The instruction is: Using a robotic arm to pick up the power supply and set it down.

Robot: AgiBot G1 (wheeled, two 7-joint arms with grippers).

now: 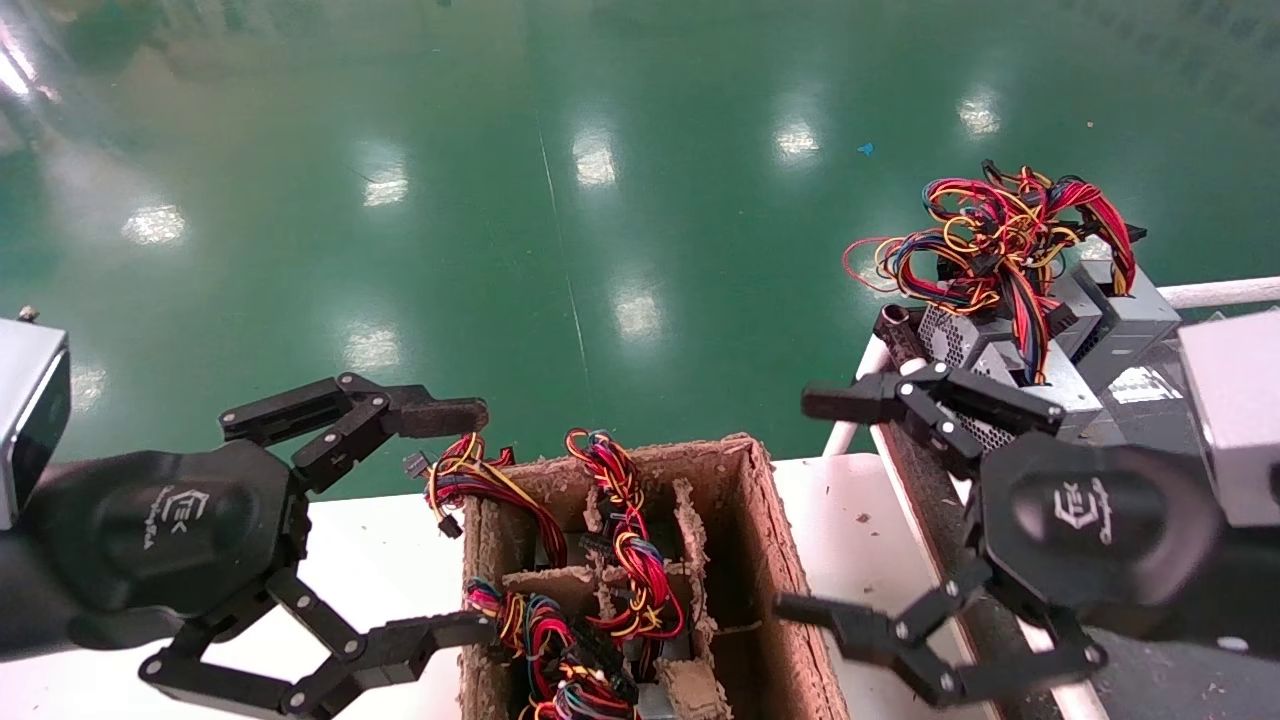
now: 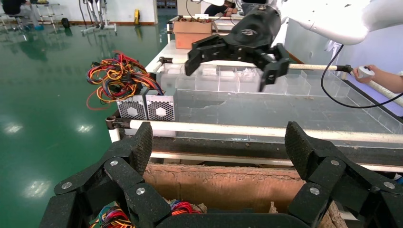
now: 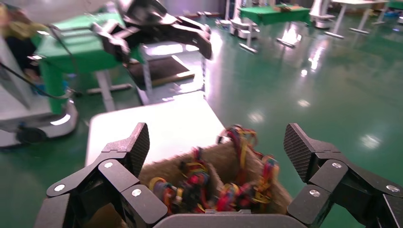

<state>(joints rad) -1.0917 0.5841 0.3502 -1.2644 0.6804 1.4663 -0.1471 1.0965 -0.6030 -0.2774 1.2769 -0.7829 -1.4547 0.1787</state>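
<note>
1. The left end effector (image 1: 470, 520), a black rounded body with a white logo and jointed linkage fingers, hangs at the left side of the brown cardboard divider box (image 1: 770, 560), its fingers spread wide and holding nothing.
2. The right end effector (image 1: 815, 505), of the same black build on a silver-grey boxy wrist, hangs at the right side of that box, its fingers also spread wide and empty.
3. The two end effectors face each other across the box, one on each side, both above it and apart from it.
4. The cardboard box stands on the white bench (image 1: 380, 540) and is split by torn inner dividers; bunches of red, yellow, black and blue wires (image 1: 630, 540) rise out of its compartments.
5. Whether grey metal bodies sit under those wires cannot be told.
6. Small grey sheet-metal power supplies with perforated vent faces (image 1: 960, 345) lie well apart from the box, at the far end of the long conveyor tray (image 1: 905, 470) to the right of the bench.
7. A tangled bundle of coloured wires (image 1: 1000, 235) sits on top of them.
8. In the left wrist view two of these vent faces (image 2: 147, 108) stand side by side behind a white rail (image 2: 266, 131).
9. Glossy green floor (image 1: 500, 180) lies beyond the bench.
</note>
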